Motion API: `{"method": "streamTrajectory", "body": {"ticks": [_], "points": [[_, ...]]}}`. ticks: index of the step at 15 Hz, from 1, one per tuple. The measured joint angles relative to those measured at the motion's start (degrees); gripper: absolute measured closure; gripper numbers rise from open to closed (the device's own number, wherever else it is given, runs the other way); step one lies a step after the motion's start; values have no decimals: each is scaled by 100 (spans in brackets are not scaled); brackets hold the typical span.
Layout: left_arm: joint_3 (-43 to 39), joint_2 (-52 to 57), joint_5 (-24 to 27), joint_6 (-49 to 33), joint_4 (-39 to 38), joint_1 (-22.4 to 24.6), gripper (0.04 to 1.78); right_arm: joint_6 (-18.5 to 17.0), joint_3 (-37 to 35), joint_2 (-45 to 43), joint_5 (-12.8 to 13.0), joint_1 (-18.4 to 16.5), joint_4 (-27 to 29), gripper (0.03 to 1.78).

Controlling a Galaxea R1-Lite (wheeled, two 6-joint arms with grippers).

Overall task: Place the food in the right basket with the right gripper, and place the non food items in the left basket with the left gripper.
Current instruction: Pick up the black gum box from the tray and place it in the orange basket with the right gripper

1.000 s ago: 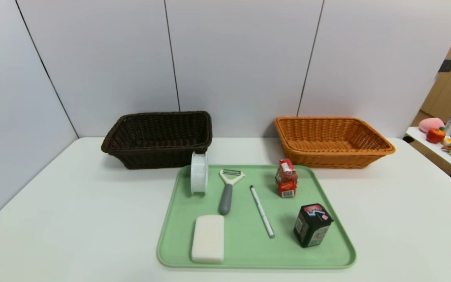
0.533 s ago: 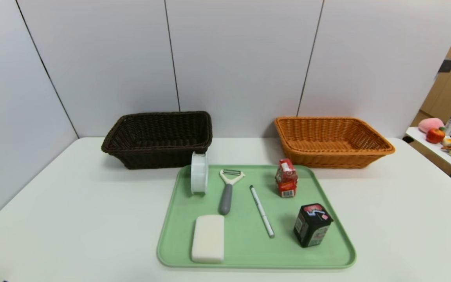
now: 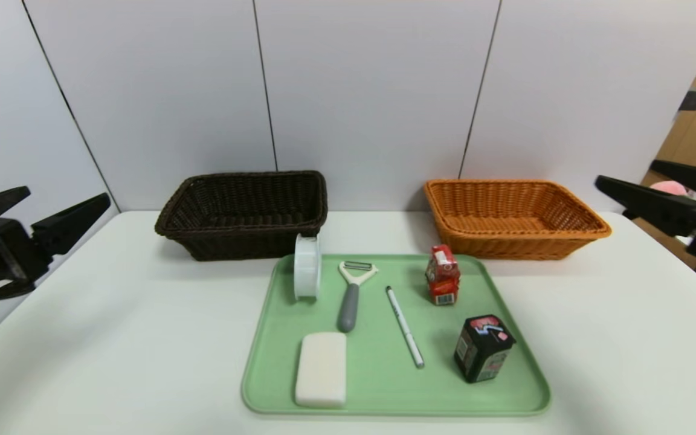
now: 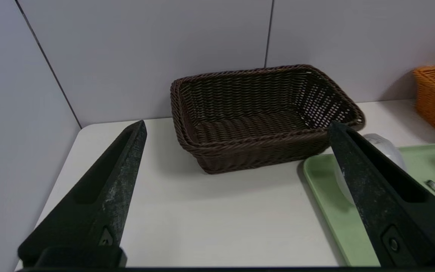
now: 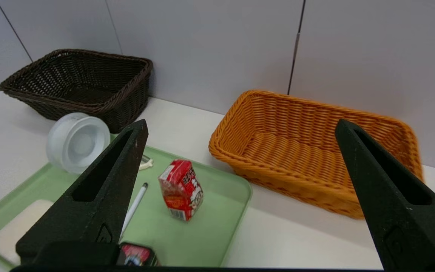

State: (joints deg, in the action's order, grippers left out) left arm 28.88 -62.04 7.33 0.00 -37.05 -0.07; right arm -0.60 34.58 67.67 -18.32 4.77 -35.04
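Observation:
A green tray holds a red carton, a black carton, a white disc case on edge, a grey-handled peeler, a white pen and a white block. The dark brown basket and the orange-tan basket stand empty behind the tray. My left gripper is open above the table's left edge, its midpoint in the left wrist view. My right gripper is open at the far right, its midpoint in the right wrist view.
The white table ends at grey wall panels behind the baskets. A wooden shelf unit stands beyond the right edge. The right wrist view shows the red carton and the orange-tan basket ahead.
Both grippers have come into the head view, the left at the left edge and the right at the right edge. The objects on the tray have not moved.

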Motion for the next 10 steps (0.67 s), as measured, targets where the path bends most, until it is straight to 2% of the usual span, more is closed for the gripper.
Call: {"method": "streamTrajectory", "body": {"ticks": [2,4,6,7,9,10], "points": [[-68,-612,-99,-16,-707,-4,13,-13,-418,947,-146,138,-1278,10],[-160,-889,-118,-55,-805,-2,13,29,-1058,1666,-479,261,-2733,10],[-187,-1009,-121,-101,-809,-2,13,-55,-1679,2215,-1092,330,-4206,10],[-206,-1047,-122,-121,-809,0,13,-157,-1937,2384,-1502,352,-4748,10],[-232,-1084,-122,-156,-809,0,13,-271,-2415,2582,-2316,367,-5192,10],[-239,-1097,-118,-206,-807,-2,13,-276,-2630,2645,-2558,374,-5209,10]]}}
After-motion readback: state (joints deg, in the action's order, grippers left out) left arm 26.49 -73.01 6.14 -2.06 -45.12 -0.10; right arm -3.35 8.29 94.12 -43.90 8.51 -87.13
